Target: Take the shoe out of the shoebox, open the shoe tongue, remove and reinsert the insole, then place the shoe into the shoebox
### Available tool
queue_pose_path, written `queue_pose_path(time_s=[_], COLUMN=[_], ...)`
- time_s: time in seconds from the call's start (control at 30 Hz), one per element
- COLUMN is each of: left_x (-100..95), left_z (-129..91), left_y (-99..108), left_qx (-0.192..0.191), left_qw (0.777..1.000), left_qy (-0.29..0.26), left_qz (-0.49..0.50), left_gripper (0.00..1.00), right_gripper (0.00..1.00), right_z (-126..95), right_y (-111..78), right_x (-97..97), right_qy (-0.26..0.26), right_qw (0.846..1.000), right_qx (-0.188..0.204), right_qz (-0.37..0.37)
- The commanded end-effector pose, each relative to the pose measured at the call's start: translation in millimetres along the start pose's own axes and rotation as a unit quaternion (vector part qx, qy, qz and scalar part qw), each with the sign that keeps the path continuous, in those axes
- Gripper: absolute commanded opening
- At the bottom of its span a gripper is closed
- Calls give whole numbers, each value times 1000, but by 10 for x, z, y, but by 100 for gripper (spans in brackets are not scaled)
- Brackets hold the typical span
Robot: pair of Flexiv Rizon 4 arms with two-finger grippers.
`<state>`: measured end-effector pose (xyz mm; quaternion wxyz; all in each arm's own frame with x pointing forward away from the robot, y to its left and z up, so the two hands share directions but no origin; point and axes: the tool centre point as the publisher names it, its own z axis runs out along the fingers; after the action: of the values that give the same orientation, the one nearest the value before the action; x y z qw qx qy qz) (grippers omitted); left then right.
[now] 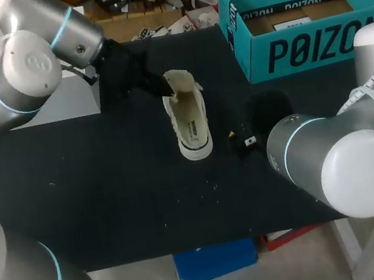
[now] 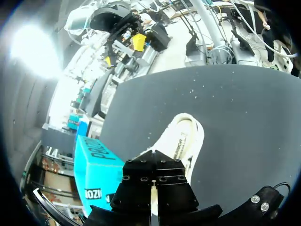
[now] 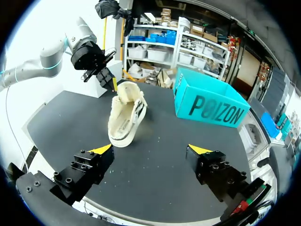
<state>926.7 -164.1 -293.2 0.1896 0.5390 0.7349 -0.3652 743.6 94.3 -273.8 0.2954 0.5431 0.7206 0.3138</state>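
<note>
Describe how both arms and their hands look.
Left arm and right arm are silver-grey tubes with rounded white joint caps, thin light-blue rings at the joints and a white cable running alongside. The left hand and right hand are black blocks with visible screws; the right one's fingers end in yellow wedges.

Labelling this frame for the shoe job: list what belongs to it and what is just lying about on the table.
Job: shoe, shoebox, left gripper, right gripper.
Lying about: pale crumbs scattered on the table.
</note>
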Motion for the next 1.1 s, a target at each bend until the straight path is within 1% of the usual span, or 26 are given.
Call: queue_pose_path(time_s=[0.03,0.1,0.17,0.23,0.33,0.37,0.43,0.5,0.53,0.7,0.93,1.03,1.1], left_x=[96,88,64,34,-16,-34,-68,-108,-128,-196,-179,-169,-191], left_z=[-290,-368,-406,-403,-363,-341,-282,-216,-182,4,178,184,114], left_y=[89,196,299,399,546,602,694,764,780,813,765,674,594], left_qx=[-82,-92,-109,-116,-124,-134,-134,-142,-140,-143,-123,-111,-109], left_qw=[974,967,965,965,965,965,966,968,968,975,982,983,983], left_qy=[-208,-229,-228,-225,-216,-209,-202,-188,-187,-152,-126,-128,-138], left_qz=[-48,-62,-64,-73,-83,-85,-93,-90,-92,-81,-74,-64,-52], left_gripper=[0,0,0,0,0,0,0,0,0,0,0,0,0], right_gripper=[100,100,100,100,100,100,100,100,100,100,100,100,100], right_z=[4,4,4,4,4,4,4,4,4,4,4,4,4], right_y=[-8,-8,-8,-8,-8,-8,-8,-8,-8,-8,-8,-8,-8], right_x=[20,20,20,20,20,20,20,20,20,20,20,20,20], right_qy=[-2,-2,-2,-2,-2,-2,-2,-2,-2,-2,-2,-2,-2], right_qw=[1000,1000,1000,1000,1000,1000,1000,1000,1000,1000,1000,1000,1000], right_qx=[-1,-1,-1,-1,-1,-1,-1,-1,-1,-1,-1,-1,-1], right_qz=[1,1,1,1,1,1,1,1,1,1,1,1,1])
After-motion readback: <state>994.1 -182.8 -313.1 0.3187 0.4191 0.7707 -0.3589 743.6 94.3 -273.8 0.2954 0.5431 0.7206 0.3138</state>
